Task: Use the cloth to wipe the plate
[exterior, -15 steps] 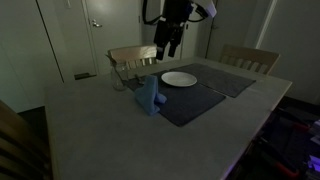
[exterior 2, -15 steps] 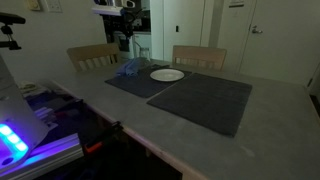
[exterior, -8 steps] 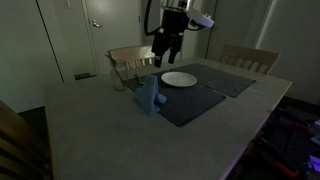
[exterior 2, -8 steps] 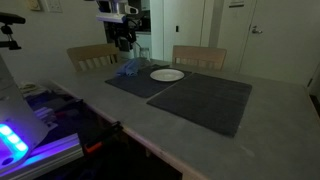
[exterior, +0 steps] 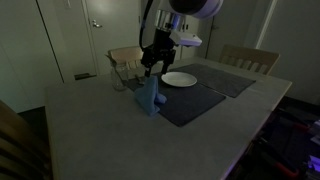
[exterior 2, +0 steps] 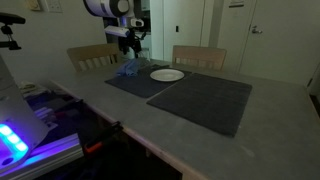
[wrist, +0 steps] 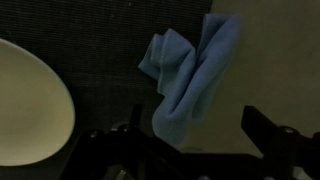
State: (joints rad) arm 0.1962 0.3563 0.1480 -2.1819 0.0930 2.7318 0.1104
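Observation:
A crumpled blue cloth (exterior: 149, 97) lies at the edge of a dark placemat (exterior: 190, 100); it also shows in the other exterior view (exterior 2: 128, 69) and fills the middle of the wrist view (wrist: 188, 75). A white plate (exterior: 179, 79) sits on the same mat, also seen in an exterior view (exterior 2: 167, 75) and at the left edge of the wrist view (wrist: 30, 105). My gripper (exterior: 151, 62) hangs above the cloth with its fingers spread apart and nothing between them (wrist: 190, 135).
A second dark placemat (exterior 2: 205, 100) lies beside the first. A clear glass (exterior: 119, 79) stands behind the cloth. Wooden chairs (exterior: 247, 58) stand at the table's far side. The table's edge (exterior: 240, 150) is near.
The gripper has moved down and a little sideways, closer to the blue cloth. The cloth and plate have not moved.

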